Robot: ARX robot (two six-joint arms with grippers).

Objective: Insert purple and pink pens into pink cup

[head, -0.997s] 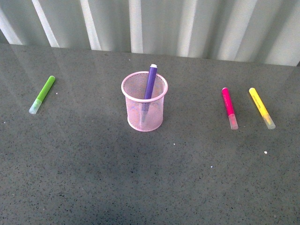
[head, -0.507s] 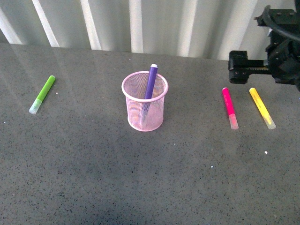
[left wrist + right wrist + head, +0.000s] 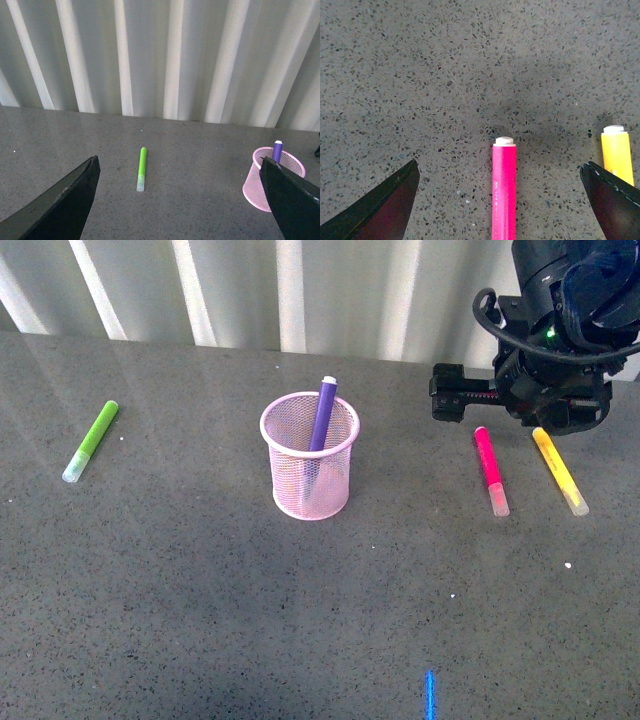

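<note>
The pink cup [image 3: 309,458] stands upright mid-table, and the purple pen [image 3: 321,415] leans inside it with its end above the rim. The pink pen [image 3: 490,468] lies flat on the table to the right of the cup. My right gripper [image 3: 487,408] hangs open over the pink pen's far end. In the right wrist view the pink pen [image 3: 504,192] lies between the open fingers of my right gripper [image 3: 499,166], untouched. My left gripper [image 3: 178,165] is open and empty, out of the front view. Its camera shows the cup [image 3: 256,184] and the purple pen [image 3: 277,150].
A yellow marker [image 3: 560,471] lies just right of the pink pen, close to my right gripper's outer finger, and shows in the right wrist view [image 3: 617,152]. A lime green marker [image 3: 90,441] lies far left, also in the left wrist view [image 3: 142,169]. The grey stone table [image 3: 200,590] ends at a corrugated wall.
My right arm has come into the front view from the right and moved left, to above the pink pen's far end. The pens and cup have not moved.
</note>
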